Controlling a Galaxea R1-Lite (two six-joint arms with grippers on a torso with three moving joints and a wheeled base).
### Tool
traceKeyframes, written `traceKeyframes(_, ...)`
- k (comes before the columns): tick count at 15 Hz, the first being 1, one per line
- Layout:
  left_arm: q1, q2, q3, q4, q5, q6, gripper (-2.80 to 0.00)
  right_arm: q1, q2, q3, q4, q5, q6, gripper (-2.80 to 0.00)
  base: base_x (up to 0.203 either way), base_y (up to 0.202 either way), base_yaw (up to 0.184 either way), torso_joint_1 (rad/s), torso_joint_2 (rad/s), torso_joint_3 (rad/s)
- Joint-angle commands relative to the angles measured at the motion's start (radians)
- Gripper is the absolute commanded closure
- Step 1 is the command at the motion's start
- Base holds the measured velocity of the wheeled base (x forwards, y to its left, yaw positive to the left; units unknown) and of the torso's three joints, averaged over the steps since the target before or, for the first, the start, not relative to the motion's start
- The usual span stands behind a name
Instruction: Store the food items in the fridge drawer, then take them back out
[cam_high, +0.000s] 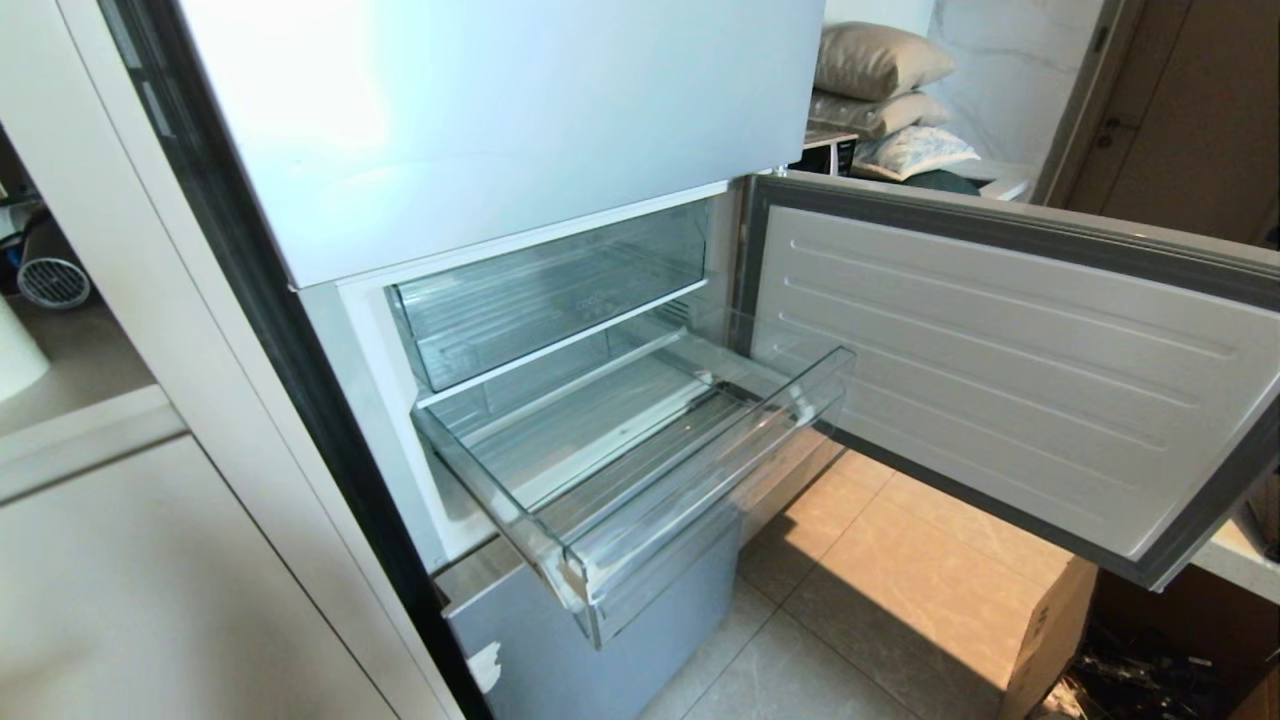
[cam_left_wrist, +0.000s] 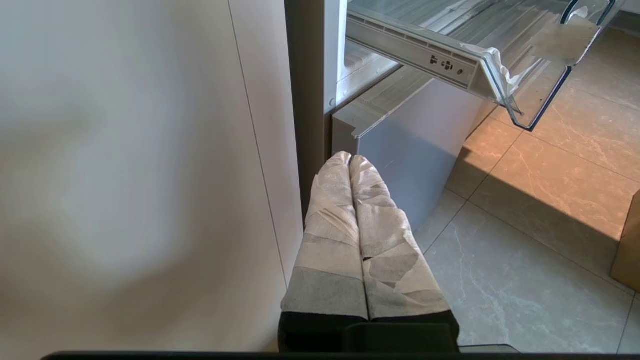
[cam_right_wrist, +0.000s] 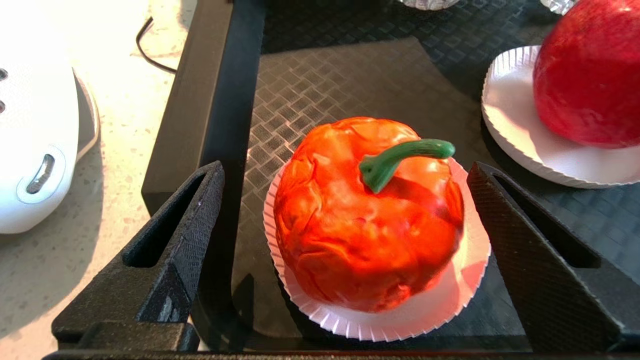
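Right gripper (cam_right_wrist: 345, 190) spread wide around the orange-red fruit (cam_right_wrist: 367, 215) on its paper plate (cam_right_wrist: 445, 305) (black tray (cam_right_wrist: 210, 100)); red apple (cam_right_wrist: 590, 70) at 2 o'clock.

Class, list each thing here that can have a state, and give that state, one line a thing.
fridge drawer: pulled out, empty
fridge door: swung open
upper clear bin: pushed in, empty
orange fruit: on a white paper plate in a black tray, not gripped
right gripper: open, either side of the fruit
left gripper: shut, parked beside the fridge
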Motion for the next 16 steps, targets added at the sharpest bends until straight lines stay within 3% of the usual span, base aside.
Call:
traceKeyframes(1, 0.0, 0.001, 0.0, 0.001, 0.0, -0.001, 0.0, -0.001, 0.024, -0.001, -0.025, -0.001, -0.001, -2.8, 0.0, 0.0, 0.0, 0.0, 0.0, 0.0)
traceKeyframes(8, 0.0, 0.0, 0.0, 0.0, 0.0, 0.0, 0.0, -0.001, 0.051, -0.007, -0.028, -0.001, 0.0, -2.8, 0.0, 0.0, 0.0, 0.0, 0.0, 0.0)
traceKeyframes(9, 0.0, 0.001, 0.0, 0.001, 0.0, -0.001, 0.0, -0.001, 0.05, -0.007, -0.028, -0.001, 0.0, 0.0, 0.0, 0.0, 0.0, 0.0, 0.0, 0.0)
traceKeyframes(16, 0.0, 0.001, 0.0, 0.001, 0.0, 0.0, 0.0, -0.022, -0.049, 0.019, -0.024, 0.002, 0.004, 0.0, 0.0, 0.0, 0.0, 0.0, 0.0, 0.0)
